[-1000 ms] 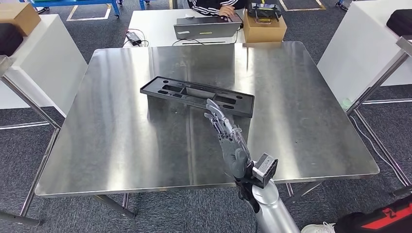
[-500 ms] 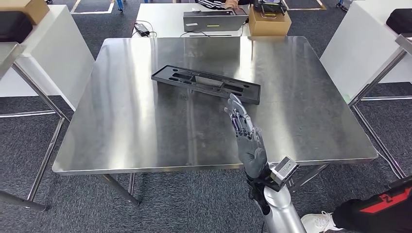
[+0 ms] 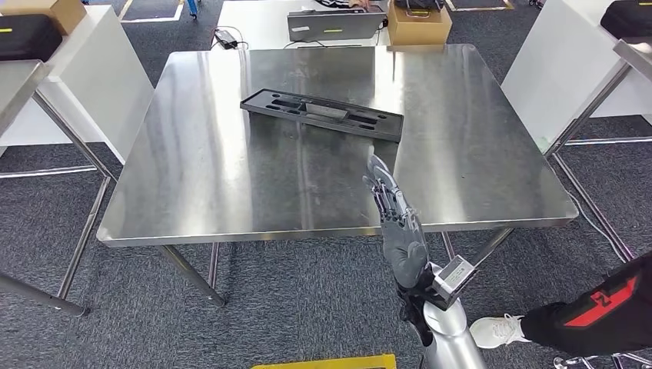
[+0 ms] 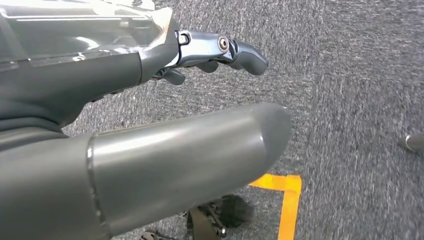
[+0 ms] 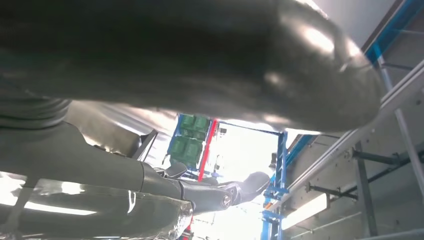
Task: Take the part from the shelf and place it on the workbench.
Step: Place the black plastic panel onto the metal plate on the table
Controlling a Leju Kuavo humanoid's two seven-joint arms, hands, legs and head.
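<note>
- This looks like a workshop or a factory room for testing robots.
- A big shiny metal surface point(image 3: 231, 184) stands in the middle on thin metal legs.
- The floor is dark grey carpet point(image 3: 307, 307) with yellow tape lines point(image 4: 287, 200) stuck on it.
- White tables point(image 3: 92, 84) stand on both sides.
- At the far end a table holds a laptop point(image 3: 335, 24), a brown cardboard box point(image 3: 419, 23) and a cable.
- A black plastic tray point(image 3: 323, 115) with cut-out slots lies on the metal surface.
- The right wrist view shows blue metal racks point(image 5: 280, 165) and bright lights high up.
</note>
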